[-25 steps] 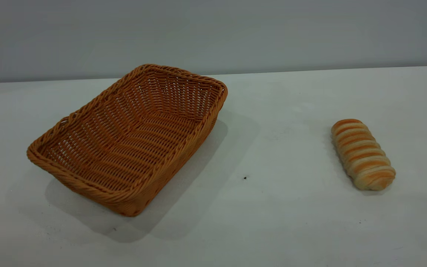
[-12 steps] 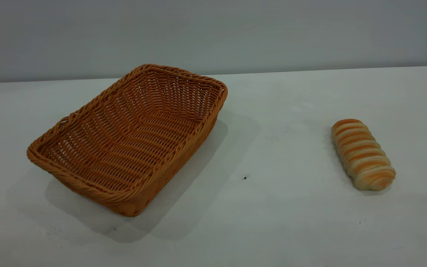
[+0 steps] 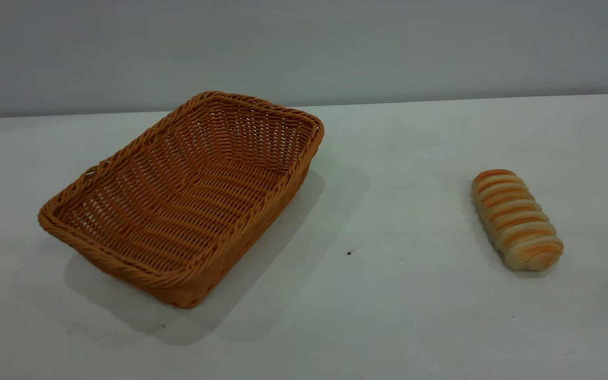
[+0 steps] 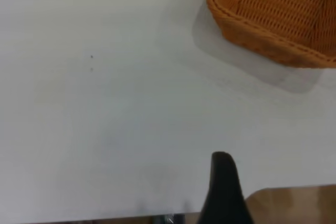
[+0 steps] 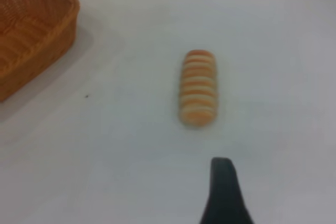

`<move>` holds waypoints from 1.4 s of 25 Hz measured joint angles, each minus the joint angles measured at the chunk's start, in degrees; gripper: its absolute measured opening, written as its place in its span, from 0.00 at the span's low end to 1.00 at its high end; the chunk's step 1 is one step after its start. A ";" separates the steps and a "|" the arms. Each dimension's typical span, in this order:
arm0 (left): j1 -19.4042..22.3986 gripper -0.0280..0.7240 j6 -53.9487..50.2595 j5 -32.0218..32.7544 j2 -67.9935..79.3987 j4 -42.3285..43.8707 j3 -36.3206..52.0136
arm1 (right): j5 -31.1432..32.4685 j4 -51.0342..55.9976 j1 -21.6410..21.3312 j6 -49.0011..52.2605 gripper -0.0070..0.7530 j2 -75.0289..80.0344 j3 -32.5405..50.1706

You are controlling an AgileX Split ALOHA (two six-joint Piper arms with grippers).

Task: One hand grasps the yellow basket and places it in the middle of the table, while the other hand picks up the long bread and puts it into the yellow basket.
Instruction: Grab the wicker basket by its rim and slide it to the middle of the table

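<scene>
Basket point(image 3: 182, 198) sits on the left part of the table point(image 3: 388, 295), skewed at an angle, empty. The bread point(image 3: 516, 219) lies well apart from it on the right, flat on the table. Neither arm shows in the exterior view, so nothing has been grabbed yet.

Left gripper point(image 4: 224, 192): only one dark finger pokes into the left wrist view, with a basket corner far off from it. Can't tell how wide it's open, and it's holding nothing that I can see. Right gripper point(image 5: 224, 192): same deal, one finger visible with the bread ahead of it, opening unknown, nothing in it.

What could go wrong imo:
- The basket has sloping woven sides and a fat braided rim, so a pinch on the rim could slip, or the basket could tip and drag instead of lifting.
- It's skewed, so a gripper coming in square to the table might catch a corner and spin it.
- The bread looks soft and rounded, so it may get squashed, or roll away if nudged on the side.
- If the bread goes in before the basket is set down in the middle, the arms could end up crowding each other.
</scene>
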 joint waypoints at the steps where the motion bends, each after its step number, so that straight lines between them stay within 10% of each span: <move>1: 0.00 0.81 -0.50 -1.18 3.98 -0.74 -1.07 | -2.04 1.65 0.00 -1.99 0.77 3.85 0.00; 12: 0.00 0.81 -3.94 -19.68 42.52 -18.63 -4.95 | -17.34 39.69 0.64 -41.45 0.77 42.73 -5.61; 19: 0.00 0.81 -3.94 -32.20 63.67 -29.74 -4.95 | -21.74 62.70 8.43 -64.38 0.77 58.52 -11.74; 35: -8.85 0.81 -1.54 -49.10 85.63 -50.08 -6.86 | -22.95 70.45 11.39 -72.58 0.77 67.71 -13.69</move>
